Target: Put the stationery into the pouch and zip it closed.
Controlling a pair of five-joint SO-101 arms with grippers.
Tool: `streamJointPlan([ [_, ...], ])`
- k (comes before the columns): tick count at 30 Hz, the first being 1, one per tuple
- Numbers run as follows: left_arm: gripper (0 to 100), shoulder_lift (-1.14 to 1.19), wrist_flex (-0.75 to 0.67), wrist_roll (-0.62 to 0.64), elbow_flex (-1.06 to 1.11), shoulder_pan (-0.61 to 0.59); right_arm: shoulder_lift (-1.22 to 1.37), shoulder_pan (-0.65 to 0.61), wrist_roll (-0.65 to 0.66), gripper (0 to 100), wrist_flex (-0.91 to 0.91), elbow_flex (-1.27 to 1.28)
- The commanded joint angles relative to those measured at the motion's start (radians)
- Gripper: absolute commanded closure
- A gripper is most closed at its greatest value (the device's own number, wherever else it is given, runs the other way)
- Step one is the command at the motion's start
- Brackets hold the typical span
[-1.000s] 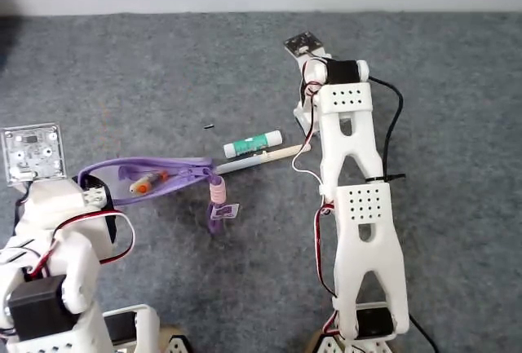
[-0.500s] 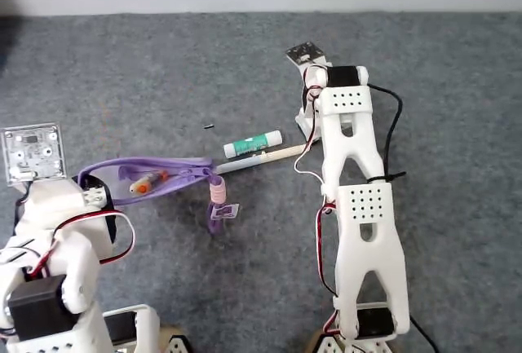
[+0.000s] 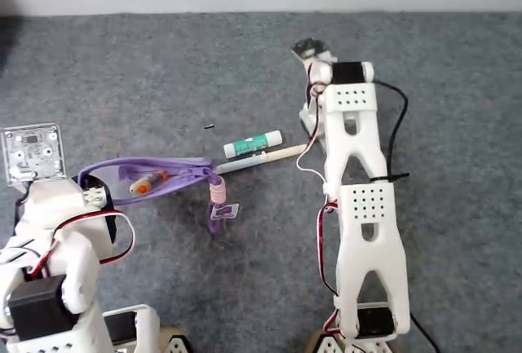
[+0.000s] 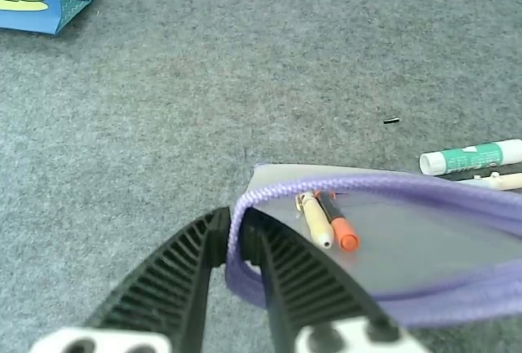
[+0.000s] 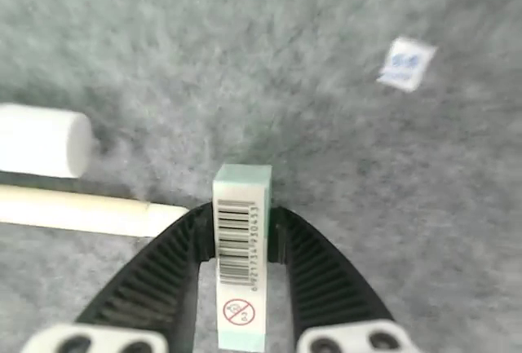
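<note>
Two arms over the grey worktop point(image 3: 122, 68), and both have something in hand. The left gripper point(image 4: 236, 224) has its fingers nipped narrow on the zip-edged rim of the purple pouch point(image 4: 408, 243). In the high view the pouch lies at nine o'clock from the middle of the worktop, mouth open. Inside it, an orange pen point(image 4: 337, 221) and a cream pen point(image 4: 314, 218) lie side by side.

The right gripper point(image 5: 241, 216) has its fingers clamped on a pale green eraser point(image 5: 241, 198). Its label shows a barcode with a red crossed-circle symbol below, the digits too fine to read. The eraser is well apart from the pouch, at about two o'clock from the glue stick point(image 3: 253, 143). That glue stick, with a green label and white cap, lies near the centre. A long pen point(image 3: 261, 158) lies just beside it at six o'clock. A pink strap point(image 3: 218, 192) trails from the pouch's three o'clock end to a small printed tag point(image 3: 226, 212).
</note>
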Motion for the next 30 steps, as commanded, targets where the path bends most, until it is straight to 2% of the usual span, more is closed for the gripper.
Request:
streamJointPlan([
  [1,99,0.015,0.0,0.009,0.05,0.0,-0.188,-0.001,-0.015,99.1,0.05,-0.006],
  [5,99,0.018,0.0,0.009,0.051,0.0,-0.395,-0.001,-0.055,99.1,0.05,0.167],
  [15,99,0.021,0.0,0.009,0.051,0.0,-1.092,-0.041,-0.158,99.1,0.045,0.83],
  [23,99,0.021,0.0,0.009,0.053,0.0,-1.52,-0.252,-0.318,99.1,0.036,1.088],
  [30,99,0.021,0.002,0.009,0.053,0.0,-1.696,-0.484,-0.52,99.1,-0.128,1.195],
])
